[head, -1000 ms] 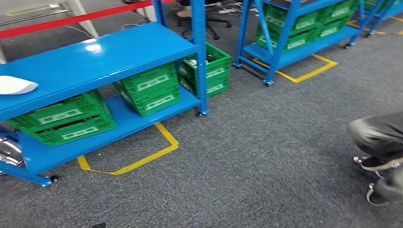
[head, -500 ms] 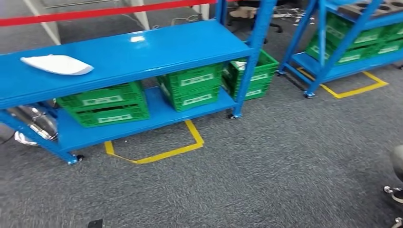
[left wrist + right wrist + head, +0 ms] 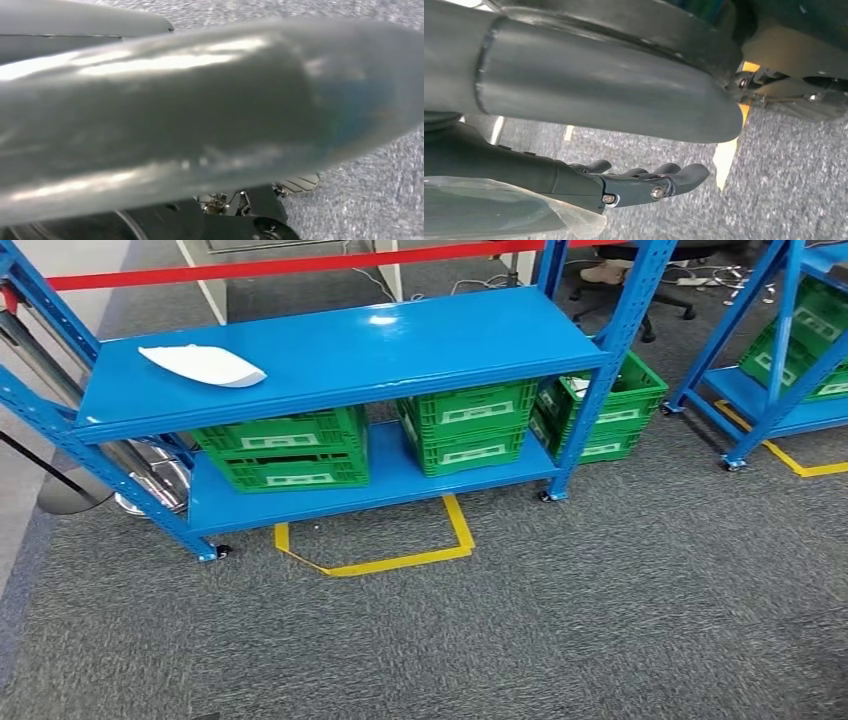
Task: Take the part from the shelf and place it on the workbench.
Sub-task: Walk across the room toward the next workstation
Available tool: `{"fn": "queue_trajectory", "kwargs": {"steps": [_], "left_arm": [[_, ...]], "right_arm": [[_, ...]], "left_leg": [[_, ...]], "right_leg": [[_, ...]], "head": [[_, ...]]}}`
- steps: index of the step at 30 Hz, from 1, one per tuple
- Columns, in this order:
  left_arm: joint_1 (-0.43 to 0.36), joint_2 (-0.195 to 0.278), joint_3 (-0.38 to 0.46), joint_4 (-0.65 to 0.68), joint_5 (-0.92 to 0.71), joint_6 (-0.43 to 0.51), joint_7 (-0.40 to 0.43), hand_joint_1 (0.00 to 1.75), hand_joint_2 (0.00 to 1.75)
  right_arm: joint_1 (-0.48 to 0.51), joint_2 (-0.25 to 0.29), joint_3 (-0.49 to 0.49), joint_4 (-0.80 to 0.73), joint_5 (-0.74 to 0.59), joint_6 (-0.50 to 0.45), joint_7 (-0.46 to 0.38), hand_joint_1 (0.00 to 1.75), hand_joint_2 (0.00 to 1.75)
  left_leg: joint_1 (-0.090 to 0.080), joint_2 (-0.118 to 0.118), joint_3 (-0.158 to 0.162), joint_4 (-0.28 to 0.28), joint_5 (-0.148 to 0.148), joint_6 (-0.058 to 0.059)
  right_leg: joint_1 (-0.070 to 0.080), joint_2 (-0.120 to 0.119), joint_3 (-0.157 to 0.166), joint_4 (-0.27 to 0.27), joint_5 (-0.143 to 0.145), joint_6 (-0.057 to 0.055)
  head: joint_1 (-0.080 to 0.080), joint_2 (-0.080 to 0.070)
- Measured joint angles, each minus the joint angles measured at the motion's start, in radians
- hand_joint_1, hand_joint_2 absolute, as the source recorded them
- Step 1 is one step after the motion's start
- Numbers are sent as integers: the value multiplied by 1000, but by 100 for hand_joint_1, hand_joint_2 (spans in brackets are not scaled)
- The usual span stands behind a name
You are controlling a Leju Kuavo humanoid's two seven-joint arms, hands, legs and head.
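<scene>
we are seeing the white part (image 3: 203,365) lying on the blue shelf (image 3: 400,345) top. right robot hand (image 3: 644,184) hanging empty, fingers loose; left's state we cannot tell. a shallow reach risks nudging the thin part.

White labels on the green crates (image 3: 285,448), print too small to read.

Even overhead light, head view fairly sharp; glare spot on the blue shelf (image 3: 380,320) top, soft shadow under it on the carpet (image 3: 600,620). Left wrist view badly blurred, close grey surface out of focus with streaky highlights. Right wrist view dim, foreground soft, carpet grainy.
</scene>
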Motion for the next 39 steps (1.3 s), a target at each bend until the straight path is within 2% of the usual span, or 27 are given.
{"fn": "queue_trajectory", "kwargs": {"steps": [2, 3, 4, 5, 7, 9, 11, 13, 14, 16, 18, 19, 20, 21, 22, 24, 25, 26, 28, 30, 31, 33, 34, 35, 36, 37, 39], "left_arm": [[-3, 0, 0, 0, 3, -1, -7, 0, 0], [-2, 0, 0, 0, 4, -2, -13, 0, 0], [0, 1, 1, 0, 6, -4, -21, 0, 0], [2, 2, 1, 0, 8, -7, -30, 0, 0], [2, 5, 1, 0, 9, -14, -48, 0, 0], [-1, 8, 1, 0, 8, -17, -54, 0, 0], [-1, 10, 1, 0, 5, -13, -44, 0, 0], [6, 11, 1, 0, 2, -5, -28, 0, 0], [8, 11, 1, 0, 0, -1, -20, 0, 0], [8, 11, 2, 0, -1, 3, -9, 0, 0], [9, 9, 2, 0, -3, 4, -1, 0, 0], [10, 9, 2, 0, -4, 4, 1, 0, 0], [11, 8, 2, 0, -5, 4, 2, 0, 0], [13, 8, 2, 0, -6, 4, 3, 0, 0], [15, 9, 2, 0, -7, 4, 3, 0, 0], [15, 10, 2, 0, -7, 3, 2, 0, 0], [13, 10, 2, 0, -7, 2, 0, 0, 0], [9, 10, 2, 0, -7, 0, -3, 0, 0], [-1, 9, 2, 0, -4, -5, -15, 0, 0], [-4, 9, 2, 0, -1, -8, -28, 0, 0], [-4, 9, 2, 0, 1, -8, -33, 0, 0], [0, 9, 3, 0, 2, -8, -39, 0, 0], [1, 9, 3, 0, 2, -8, -41, 0, 44], [2, 9, 3, 0, 2, -7, -44, 0, 87], [2, 9, 3, 0, 2, -5, -46, 0, 131], [2, 10, 3, 0, 4, -4, -49, 0, 175], [2, 11, 6, 0, 9, -1, -51, 0, 175]], "right_arm": [[2, -1, -16, 0, -17, -17, 9, 0, 0], [2, -3, -25, 0, -22, -23, 13, 0, 0], [2, -5, -31, 0, -23, -26, 15, 0, 0], [2, -7, -37, 0, -24, -29, 13, 0, 0], [1, -8, -45, 0, -24, -33, 4, 0, 0], [-1, -8, -50, 0, -23, -35, -2, 0, 0], [-4, -8, -54, 0, -18, -32, 3, 0, 0], [-7, -8, -56, -1, -10, -25, 13, 0, 0], [-8, -8, -57, -1, -7, -23, 16, 0, 0], [-7, -8, -58, -1, -1, -22, 16, 0, 0], [-3, -8, -58, -1, 6, -23, 14, 0, 0], [1, -8, -59, -1, 8, -24, 10, 0, 0], [6, -8, -59, -1, 11, -25, 7, 0, 0], [10, -9, -59, -1, 12, -27, 3, 0, 0], [15, -9, -59, -1, 14, -29, 0, 0, 0], [17, -10, -59, 0, 16, -31, -4, 0, 0], [15, -10, -59, 0, 17, -31, -4, 0, 0], [11, -11, -59, -1, 18, -32, -4, 0, 0], [7, -15, -59, -1, 20, -32, -2, 0, 0], [3, -17, -60, -1, 20, -33, -2, 0, 0], [1, -18, -60, -1, 20, -33, -2, 0, 0], [0, -18, -62, -1, 21, -32, -4, 0, 0], [0, -18, -62, -1, 21, -31, -5, 0, 44], [0, -18, -63, -1, 21, -30, -7, 0, 87], [0, -18, -64, -1, 20, -30, -10, 0, 131], [0, -18, -64, -1, 18, -29, -12, 0, 175], [-1, -17, -68, -1, 9, -28, -16, 0, 175]], "left_leg": [[1, 32, -61, 130, -53, -5], [2, 36, -80, 171, -60, -5], [2, 37, -81, 177, -48, -3], [1, 38, -63, 143, -18, 1], [-5, 47, 4, 16, 39, 17], [-14, 60, 53, -75, 38, 32], [-17, 61, 67, -103, 16, 43], [-11, 55, 93, -119, 14, 51], [-9, 52, 110, -124, 13, 54], [-8, 49, 134, -128, 0, 57], [-8, 42, 157, -128, -23, 58], [-9, 38, 174, -128, -37, 59], [-9, 34, 194, -128, -53, 58], [-9, 31, 215, -129, -71, 56], [-9, 29, 236, -128, -90, 54], [-8, 27, 263, -128, -123, 44], [-6, 27, 272, -130, -132, 38], [-5, 27, 275, -129, -131, 31], [-2, 30, 248, -71, -98, 19], [0, 33, 169, 57, -68, 7], [1, 35, 124, 115, -81, 3], [4, 35, 51, 172, -153, -4], [4, 35, 28, 170, -176, -5], [4, 35, 15, 147, -172, -4], [4, 36, 12, 104, -134, -2], [3, 37, 16, 47, -72, 2], [-1, 41, 21, -44, 14, 11]], "right_leg": [[4, -22, 2, 0, -8, -6], [5, -31, 4, 0, -14, -7], [6, -37, 6, 0, -19, -7], [7, -43, 10, 0, -26, -5], [9, -52, 25, -1, -40, -1], [10, -60, 41, -6, -53, 10], [10, -63, 61, -10, -50, 25], [9, -58, 71, 8, -47, 36], [9, -50, 52, 42, -49, 38], [9, -32, -32, 158, -67, 41], [11, -24, -126, 246, -116, 43], [11, -22, -156, 250, -138, 44], [12, -22, -174, 228, -142, 43], [12, -21, -182, 184, -116, 42], [12, -21, -185, 138, -46, 38], [18, -19, -180, 82, 63, 26], [22, -18, -175, 78, 88, 17], [27, -18, -167, 77, 76, 8], [26, -19, -143, 63, 67, -6], [21, -22, -109, 38, 56, -17], [20, -23, -91, 28, 49, -20], [20, -21, -58, 17, 32, -23], [19, -19, -42, 15, 22, -23], [19, -19, -27, 15, 12, -22], [19, -18, -12, 14, 2, -21], [19, -18, -4, 13, -7, -19], [21, -17, 11, 15, -25, -10]], "head": [[-3, 0], [-3, 0], [-3, 0], [-3, 0], [-3, 0], [-3, 0], [-3, 0], [0, 0], [4, 0], [12, -1], [14, -1], [15, -1], [15, -1], [16, -1], [16, -1], [15, -1], [15, -1], [14, -1], [15, 0], [13, 0], [13, 0], [13, 0], [13, 0], [13, 0], [13, 0], [12, 0], [13, 0]]}}
